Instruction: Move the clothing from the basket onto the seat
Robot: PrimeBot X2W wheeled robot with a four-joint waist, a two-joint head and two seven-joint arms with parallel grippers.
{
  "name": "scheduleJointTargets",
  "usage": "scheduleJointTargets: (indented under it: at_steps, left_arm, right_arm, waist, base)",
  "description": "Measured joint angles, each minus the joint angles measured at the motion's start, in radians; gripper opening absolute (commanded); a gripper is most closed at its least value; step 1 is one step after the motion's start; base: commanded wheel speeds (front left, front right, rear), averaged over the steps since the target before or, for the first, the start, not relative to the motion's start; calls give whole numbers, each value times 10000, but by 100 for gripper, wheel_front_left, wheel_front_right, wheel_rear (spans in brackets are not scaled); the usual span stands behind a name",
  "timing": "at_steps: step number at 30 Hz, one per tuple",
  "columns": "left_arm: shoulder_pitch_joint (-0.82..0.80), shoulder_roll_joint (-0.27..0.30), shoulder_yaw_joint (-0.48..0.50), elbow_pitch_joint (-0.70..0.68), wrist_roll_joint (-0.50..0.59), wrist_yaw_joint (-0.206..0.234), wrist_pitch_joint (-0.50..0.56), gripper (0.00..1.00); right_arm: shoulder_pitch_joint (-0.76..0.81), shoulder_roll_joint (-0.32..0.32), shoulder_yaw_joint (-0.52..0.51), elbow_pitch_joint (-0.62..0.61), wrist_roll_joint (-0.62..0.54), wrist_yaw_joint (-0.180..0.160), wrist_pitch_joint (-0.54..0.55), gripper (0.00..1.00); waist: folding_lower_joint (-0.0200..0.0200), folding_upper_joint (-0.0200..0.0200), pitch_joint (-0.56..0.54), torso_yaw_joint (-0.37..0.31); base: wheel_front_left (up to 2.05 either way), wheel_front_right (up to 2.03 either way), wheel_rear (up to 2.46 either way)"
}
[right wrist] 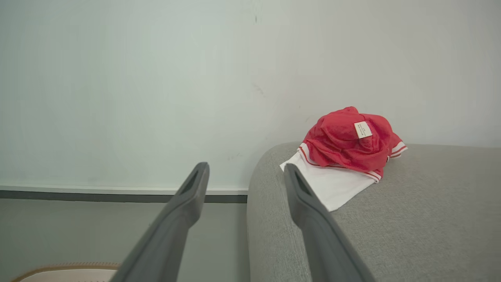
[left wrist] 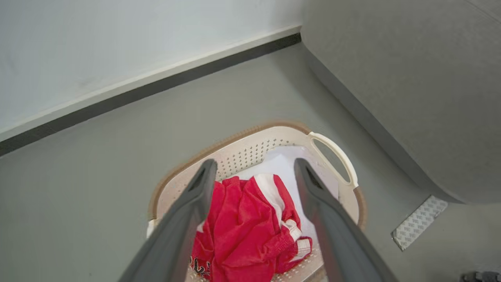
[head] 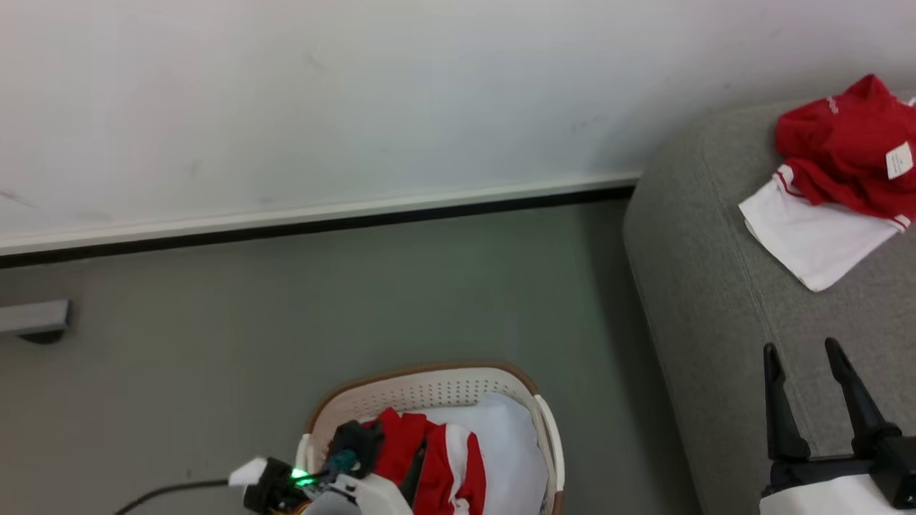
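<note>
Clothing (left wrist: 242,231) of bright red fabric with white striped panels lies crumpled in the basket (left wrist: 238,154), on top of a plain white piece that reaches the basket's far wall. Your left gripper (left wrist: 254,162) hangs directly above the basket, jaws spread wide and holding nothing, one finger on each side of the red heap.

Your right gripper (head: 801,345) sits well to the right of the basket, over the seat (head: 715,300), fingers parted and empty. A second red-and-white garment (head: 844,157) already rests on the seat, to the right of the basket and closer to the wall (head: 358,93).

Expect the fabric to be light, limp and crease-prone: it should sag and trail once lifted. The raised red fold at the top of the heap looks like the best place to pinch, deep enough to gather a thick bunch. A shallow grip may slip off, and a trailing hem could snag the basket's rim or drag the white piece along.

Grey floor (head: 358,307) surrounds the basket, smooth, with a dark cable (head: 164,491) to its left and a flat patterned strip to its right. The seat's woven cover should keep dropped cloth from sliding.
</note>
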Motion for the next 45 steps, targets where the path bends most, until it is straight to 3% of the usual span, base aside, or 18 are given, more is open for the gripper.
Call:
scheduleJointTargets:
  at_steps: [8, 14, 23, 34, 35, 36, 37, 38, 45]
  left_arm:
    - [-1839, -25, -1037, 2604, 466, -366, 1701, 100]
    - [-3031, -31, -1335, 3939, 704, -238, 2117, 100]
    - [-4073, 15, -1854, 5102, 1045, -276, 2368, 100]
    - [-4887, 510, -2240, 5590, 1267, -36, 2625, 100]
    - [-4950, 529, -2255, 5595, 1267, 19, 2606, 89]
    - [-4991, 545, -2276, 5609, 1267, 35, 2594, 47]
    - [-5014, 562, -2324, 5628, 1277, 31, 2591, 27]
    - [-5027, 568, -2353, 5653, 1285, -17, 2591, 0]
    - [-5016, 272, -2025, 5622, 713, -159, 1877, 0]
  right_arm:
    - [-809, 0, -12, -456, 309, -2, 0, 100]
    - [-1251, 17, -52, -930, 702, 0, 0, 100]
    - [-1846, 23, 50, -1438, 1381, 0, 0, 100]
    - [-2272, 27, -36, -1841, 1708, 0, 0, 100]
    - [-2321, 27, -35, -1870, 1708, 0, 0, 100]
    - [-2354, 29, -27, -1894, 1728, 0, 0, 100]
    - [-2361, 29, -27, -1912, 1755, 0, 0, 100]
    - [-2361, 31, -38, -1912, 1768, 0, 0, 100]
    - [-2357, 36, -261, -1756, 1724, 0, 0, 100]
  waist:
    - [1, 0, 1503, -958]
    - [1, 0, 2815, -1540]
    - [1, 0, 4673, -2115]
    - [0, 0, 6201, -2372]
    - [0, 0, 6313, -2390]
    - [0, 0, 6410, -2409]
    - [0, 0, 6495, -2431]
    - [0, 0, 6569, -2451]
    - [-1, 0, 6326, -2284]
  base:
    - [0, 0, 0]
    - [0, 0, 0]
    - [0, 0, 0]
    - [0, 0, 0]
    - [0, 0, 0]
    - [0, 0, 0]
    - [0, 0, 0]
    - [0, 0, 0]
    - [0, 0, 0]
